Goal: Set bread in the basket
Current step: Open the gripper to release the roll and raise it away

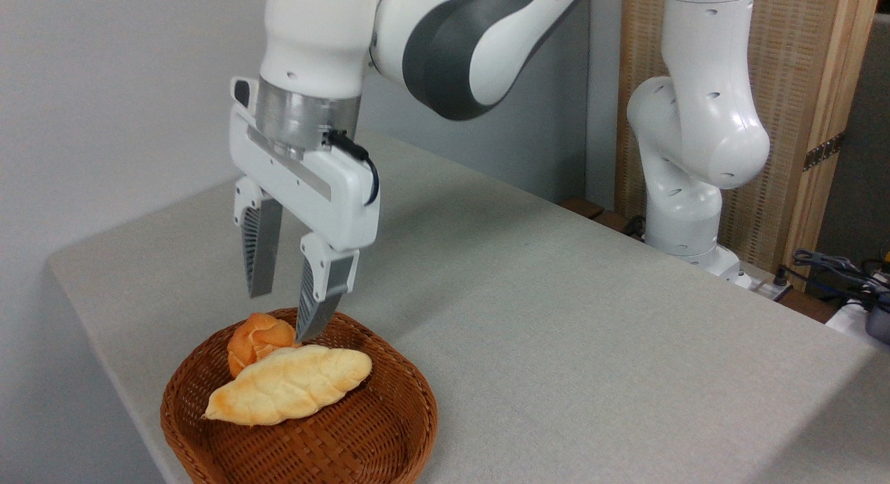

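Note:
The bread [288, 385], a pale braided loaf with toasted bumps, lies inside the reddish-brown wicker basket [375, 435] at the table's front left. It leans against a small round orange bun [257, 339] in the same basket. My gripper [286, 316] hangs just above the bun and the loaf's far end, fingers pointing down and spread apart. It is open and holds nothing.
The grey table [556, 317] stretches away to the right and back. The arm's white base [688, 192] stands at the far right edge, with cables [834, 268] beside it. A white wall runs close along the left.

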`<action>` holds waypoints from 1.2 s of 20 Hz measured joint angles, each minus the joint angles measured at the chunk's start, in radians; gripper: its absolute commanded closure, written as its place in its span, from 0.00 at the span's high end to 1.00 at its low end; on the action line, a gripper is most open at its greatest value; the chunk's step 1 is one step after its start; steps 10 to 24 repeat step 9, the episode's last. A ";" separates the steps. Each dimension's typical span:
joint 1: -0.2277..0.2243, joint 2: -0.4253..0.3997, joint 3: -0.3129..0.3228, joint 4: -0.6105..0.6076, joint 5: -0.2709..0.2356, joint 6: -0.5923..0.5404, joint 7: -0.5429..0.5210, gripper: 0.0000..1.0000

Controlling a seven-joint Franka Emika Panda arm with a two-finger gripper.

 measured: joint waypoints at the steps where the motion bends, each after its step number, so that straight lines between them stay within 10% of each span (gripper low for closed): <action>1: -0.003 -0.004 -0.002 0.018 0.000 -0.046 -0.015 1.00; 8: -0.004 -0.014 -0.029 0.097 0.092 -0.278 -0.068 1.00; 24: -0.004 -0.012 -0.035 0.097 0.105 -0.282 -0.073 1.00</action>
